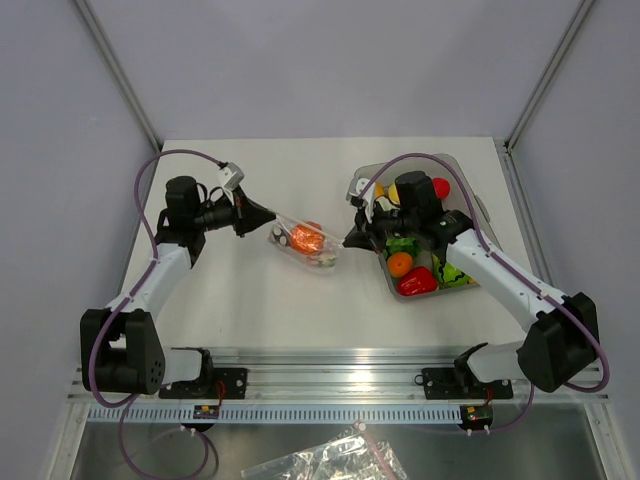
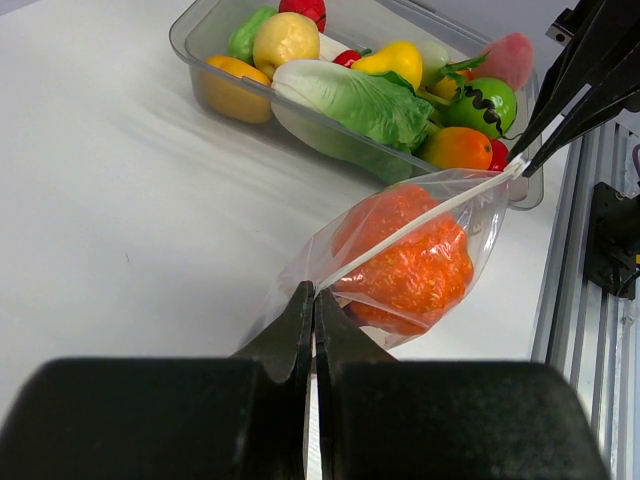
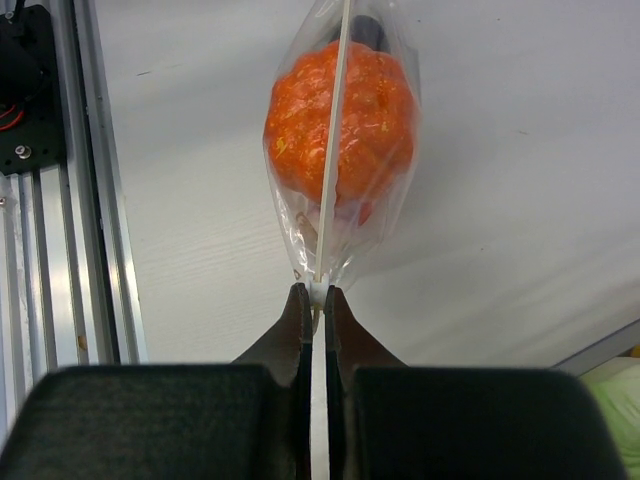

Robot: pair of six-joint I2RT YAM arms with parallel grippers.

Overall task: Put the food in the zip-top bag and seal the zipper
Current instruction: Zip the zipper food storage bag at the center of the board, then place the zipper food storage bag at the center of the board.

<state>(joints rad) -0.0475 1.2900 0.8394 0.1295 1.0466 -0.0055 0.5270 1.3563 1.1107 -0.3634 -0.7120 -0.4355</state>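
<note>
Left gripper (image 2: 313,295) and right gripper (image 3: 320,292) are pinching opposite zipper (image 3: 331,150) ends, jaws fully shut, stretching the zip-top bag (image 2: 298,262) taut; even tension should aid sealing.

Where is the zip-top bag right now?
In the top view the zip-top bag sits mid-table between the left gripper and right gripper, each shut on one end of its zipper, just left of the clear produce bin.
</note>
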